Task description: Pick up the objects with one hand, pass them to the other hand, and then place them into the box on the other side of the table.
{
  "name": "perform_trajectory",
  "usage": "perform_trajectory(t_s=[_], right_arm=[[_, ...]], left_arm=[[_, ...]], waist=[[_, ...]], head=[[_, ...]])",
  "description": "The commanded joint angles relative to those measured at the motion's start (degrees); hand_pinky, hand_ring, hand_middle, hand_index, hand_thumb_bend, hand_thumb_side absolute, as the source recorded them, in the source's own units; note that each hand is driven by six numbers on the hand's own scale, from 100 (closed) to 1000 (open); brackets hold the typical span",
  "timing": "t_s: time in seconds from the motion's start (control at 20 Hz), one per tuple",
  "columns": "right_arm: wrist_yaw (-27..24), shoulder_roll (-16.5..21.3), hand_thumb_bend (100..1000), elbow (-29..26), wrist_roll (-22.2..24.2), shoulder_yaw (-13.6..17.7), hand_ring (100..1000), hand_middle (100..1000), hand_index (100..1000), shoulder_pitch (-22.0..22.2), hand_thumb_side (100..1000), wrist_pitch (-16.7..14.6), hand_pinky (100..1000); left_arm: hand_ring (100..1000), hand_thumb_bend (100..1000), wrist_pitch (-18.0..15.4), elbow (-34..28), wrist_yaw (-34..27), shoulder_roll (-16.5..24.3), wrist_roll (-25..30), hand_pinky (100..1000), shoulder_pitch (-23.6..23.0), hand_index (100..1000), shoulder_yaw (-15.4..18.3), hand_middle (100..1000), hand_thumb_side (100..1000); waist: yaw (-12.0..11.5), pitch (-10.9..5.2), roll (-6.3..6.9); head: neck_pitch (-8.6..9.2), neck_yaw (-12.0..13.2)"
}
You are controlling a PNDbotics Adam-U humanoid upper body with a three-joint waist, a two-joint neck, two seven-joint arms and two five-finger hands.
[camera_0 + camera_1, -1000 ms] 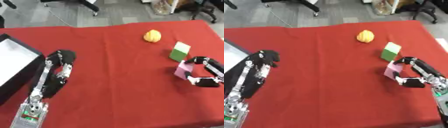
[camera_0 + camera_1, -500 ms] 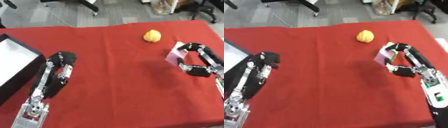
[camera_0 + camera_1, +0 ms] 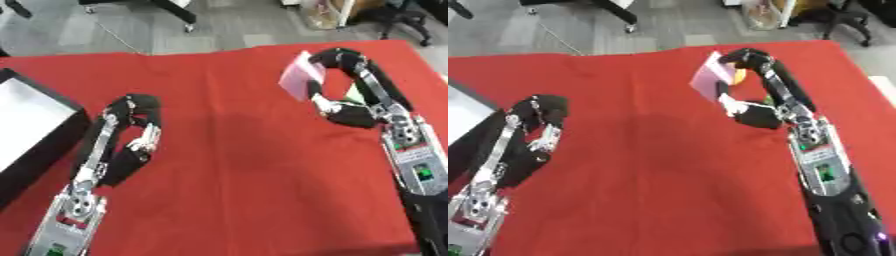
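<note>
My right hand (image 3: 344, 114) is raised above the red table (image 3: 236, 170) at the right, shut on a pink cube (image 3: 300, 76) that it holds up, tilted, in the air. A yellow croissant (image 3: 739, 75) peeks out behind that hand. Behind the right arm, a sliver of the green-and-white block (image 3: 354, 92) shows. My left hand (image 3: 129, 156) hovers over the left part of the table, fingers relaxed and holding nothing. The black box with a white inside (image 3: 31, 122) stands at the left edge, just beyond the left hand.
The red cloth's far edge meets a grey floor with chair legs (image 3: 171, 10) behind it. The stretch of cloth between the two hands holds nothing but a shadow.
The right hand has lifted the pink object off the table and carried it up and leftward, away from the green block. The left arm has moved slightly. The camera has hardly shifted.
</note>
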State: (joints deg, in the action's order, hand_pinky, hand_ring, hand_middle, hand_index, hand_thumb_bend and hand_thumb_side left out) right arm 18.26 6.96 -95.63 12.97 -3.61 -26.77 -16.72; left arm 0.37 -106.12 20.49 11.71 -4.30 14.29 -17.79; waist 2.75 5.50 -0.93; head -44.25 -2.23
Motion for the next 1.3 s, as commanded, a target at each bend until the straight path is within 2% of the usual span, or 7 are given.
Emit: perform_trajectory(t_s=[0.05,0.25,0.6,0.75,1.0,1.15,1.3], right_arm=[[-3.47,-3.28,100,-2.22,0.80,-2.91,834,681,499,-2.15,284,1.87,835],[-5.70,-6.28,100,-2.59,1.15,-5.11,833,681,501,-2.71,294,3.94,832],[-8.20,-7.34,100,-2.85,1.14,-6.25,829,676,501,-1.93,305,6.57,830],[-8.92,-7.43,100,-2.97,1.54,-6.54,829,675,502,-1.92,308,7.02,831],[-9.43,-7.54,100,-3.00,2.29,-6.89,830,676,503,-2.01,312,7.25,832],[-9.61,-7.54,100,-3.07,2.60,-6.95,830,676,503,-2.01,314,7.30,832],[-9.80,-7.55,100,-3.22,2.80,-6.96,830,676,503,-1.99,315,7.35,833]], left_arm=[[722,100,-0.49,-2.06,2.21,1.43,-0.89,643,2.53,750,-1.17,737,561],[747,121,-1.01,-3.80,5.44,1.24,-3.49,658,4.45,780,-1.80,758,509],[775,303,-0.30,-5.74,12.29,0.84,-10.91,691,4.92,820,-1.94,781,388],[784,359,-0.46,-6.03,15.42,0.91,-10.19,701,5.14,837,-2.52,791,376],[804,470,-0.99,-5.00,16.40,0.79,-4.76,713,6.09,862,-4.45,814,451],[804,479,-0.43,-4.51,15.80,0.67,-3.01,711,7.07,861,-5.18,814,453],[798,421,0.66,-4.03,15.48,0.65,-3.12,706,8.17,853,-5.76,809,421]], waist=[[0.05,-0.66,0.00],[0.04,-0.44,0.04],[0.03,-0.52,0.16],[0.07,-0.56,0.18],[0.12,-0.50,0.16],[0.11,-0.53,0.14],[0.11,-0.57,0.13]], head=[[0.13,-0.44],[0.13,-1.10],[0.13,-2.43],[0.13,-2.61],[0.13,-3.05],[0.13,-3.26],[0.13,-3.08]])
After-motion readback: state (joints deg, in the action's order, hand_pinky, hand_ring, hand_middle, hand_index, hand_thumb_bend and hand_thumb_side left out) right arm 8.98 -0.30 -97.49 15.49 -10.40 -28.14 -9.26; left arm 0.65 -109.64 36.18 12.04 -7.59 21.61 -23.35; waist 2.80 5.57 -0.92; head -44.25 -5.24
